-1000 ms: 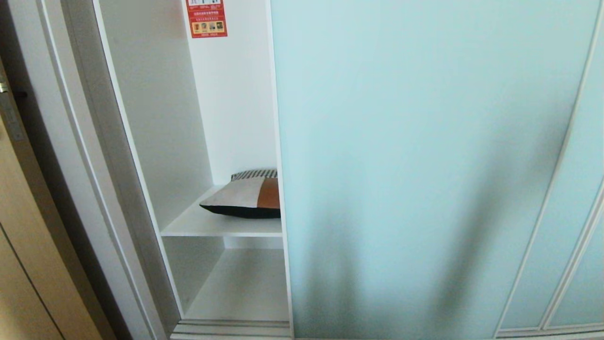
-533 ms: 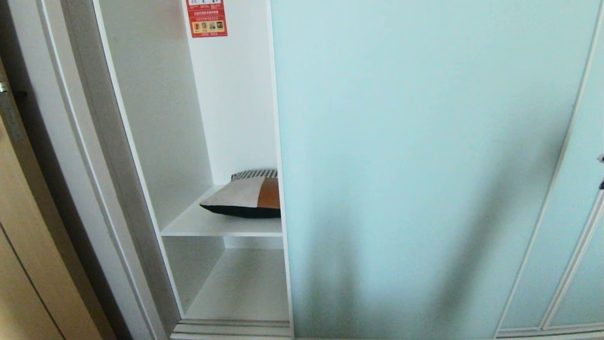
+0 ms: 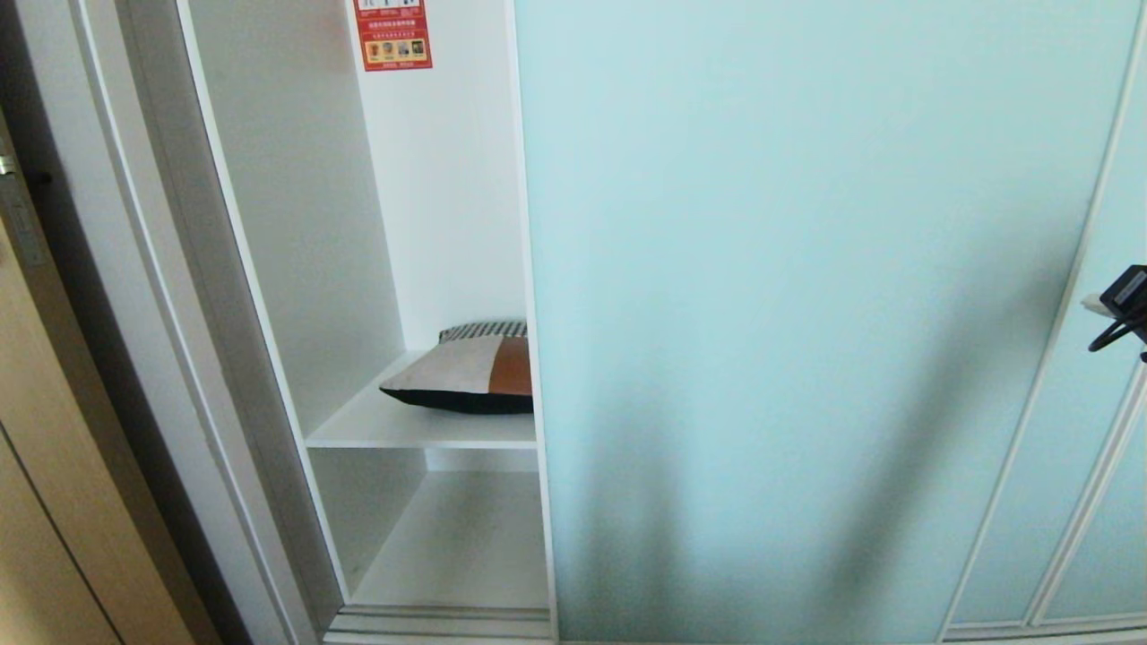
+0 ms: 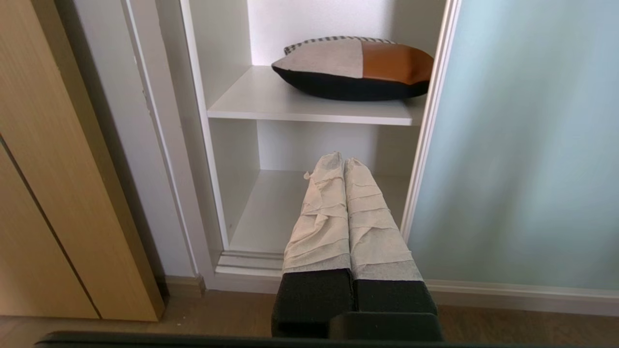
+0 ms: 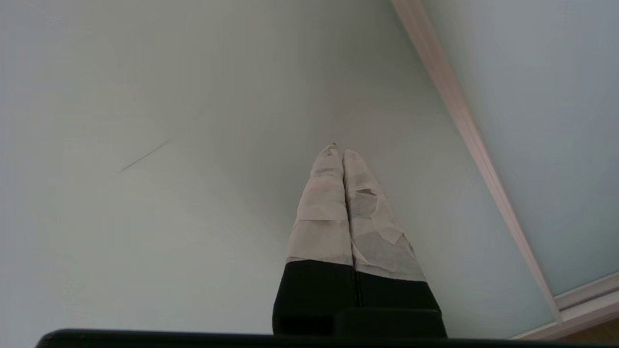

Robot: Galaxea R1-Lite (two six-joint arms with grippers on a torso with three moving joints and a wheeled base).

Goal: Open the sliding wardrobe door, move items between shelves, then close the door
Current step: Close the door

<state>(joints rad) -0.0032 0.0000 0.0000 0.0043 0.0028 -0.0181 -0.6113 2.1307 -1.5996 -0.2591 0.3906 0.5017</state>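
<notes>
- Your right tool [image 5: 338, 154], fingers pressed together and holding nothing, sits near the sliding wardrobe door [image 3: 789, 313], beside its right frame.
- The left tool [image 4: 341, 164] is also clamped empty, low before the open compartment.
- The items [image 3: 470, 376] lie on the upper of the shelves [image 3: 421, 430].
- Judge the door partly open; push flat and steady.

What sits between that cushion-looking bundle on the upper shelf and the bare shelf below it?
Nothing but the upper shelf board under the bundle and open space down to the lower shelf, seen in the left wrist view.
</notes>
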